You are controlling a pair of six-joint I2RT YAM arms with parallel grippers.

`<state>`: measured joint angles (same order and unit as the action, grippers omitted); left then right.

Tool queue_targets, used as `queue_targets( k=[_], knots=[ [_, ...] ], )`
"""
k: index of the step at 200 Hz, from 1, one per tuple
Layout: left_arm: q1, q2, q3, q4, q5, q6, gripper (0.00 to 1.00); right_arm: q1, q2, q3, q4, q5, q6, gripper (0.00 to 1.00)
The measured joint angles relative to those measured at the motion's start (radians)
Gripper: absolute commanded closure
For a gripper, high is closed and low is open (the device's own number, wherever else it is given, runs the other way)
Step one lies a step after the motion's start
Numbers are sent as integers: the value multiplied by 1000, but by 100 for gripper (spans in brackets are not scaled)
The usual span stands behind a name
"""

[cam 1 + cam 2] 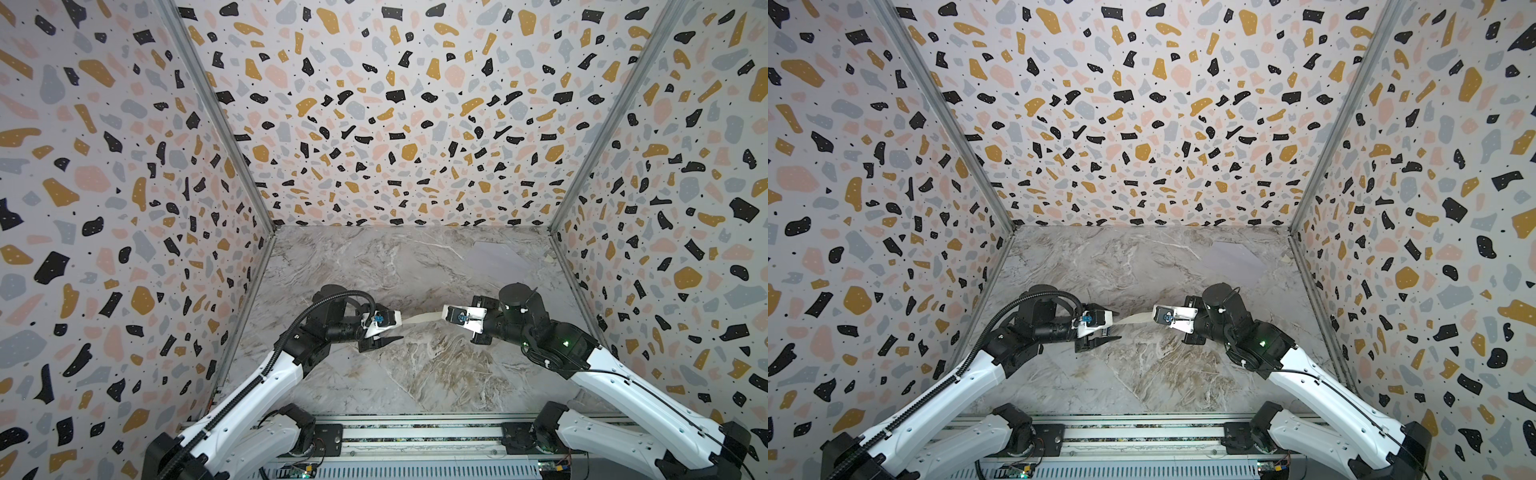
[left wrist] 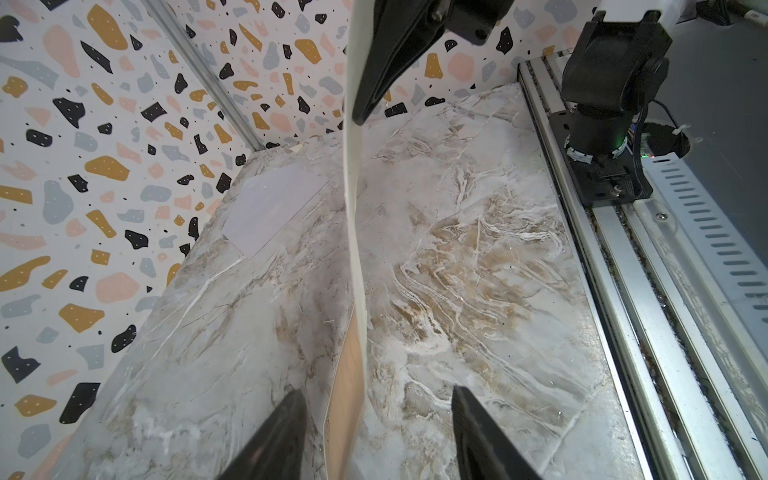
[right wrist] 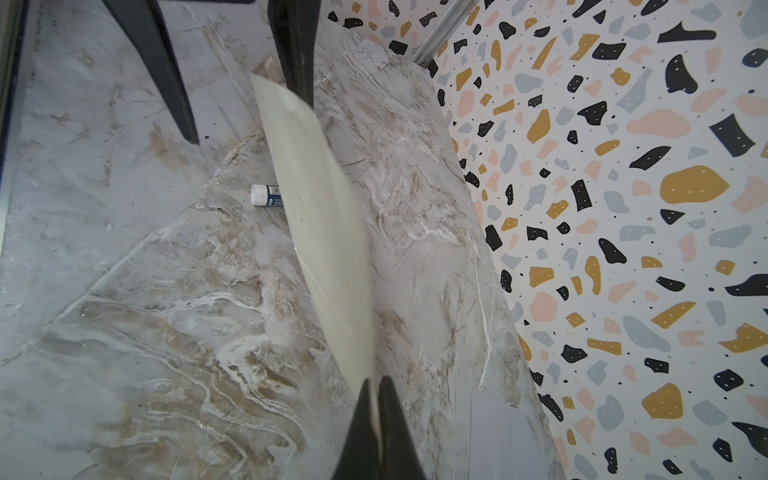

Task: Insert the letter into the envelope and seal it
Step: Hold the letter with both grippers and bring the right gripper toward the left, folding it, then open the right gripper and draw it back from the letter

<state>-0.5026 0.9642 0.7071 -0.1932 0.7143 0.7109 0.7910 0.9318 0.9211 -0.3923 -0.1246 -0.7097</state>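
Note:
The letter (image 1: 419, 319) (image 1: 1136, 320) hangs in the air over the marble table as a curved tan strip seen nearly edge-on between my two grippers. My right gripper (image 3: 376, 380) (image 1: 444, 319) is shut on one end of the letter (image 3: 320, 224). My left gripper (image 2: 378, 390) (image 1: 400, 326) is open, and the other end of the letter (image 2: 353, 232) stands between its fingers, nearer one finger and touching neither. The pale grey-lavender envelope (image 1: 494, 257) (image 1: 1233, 259) (image 2: 274, 208) lies flat at the far right of the table, well away from both grippers.
A small white glue stick (image 3: 266, 195) lies on the table under the letter, partly hidden by it. Terrazzo-patterned walls (image 1: 124, 208) close in the left, right and far sides. A metal rail (image 1: 415, 432) with the arm bases runs along the near edge.

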Motion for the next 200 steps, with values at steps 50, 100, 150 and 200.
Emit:
queue_targets(
  k=[50,100,150,200],
  knots=[
    [0,12,-16,-8,-18,39,84,0,-14,0,-6,-22,-28,100],
    [0,15,-32,-2,-3,57,100,0,-14,0,-19,-29,-43,94],
    [0,-19,-56,13,89,75,100,-20,-14,6,0,-30,-28,31],
    [0,-66,-87,92,153,17,100,-147,-58,15,118,-75,80,12]
  ],
)
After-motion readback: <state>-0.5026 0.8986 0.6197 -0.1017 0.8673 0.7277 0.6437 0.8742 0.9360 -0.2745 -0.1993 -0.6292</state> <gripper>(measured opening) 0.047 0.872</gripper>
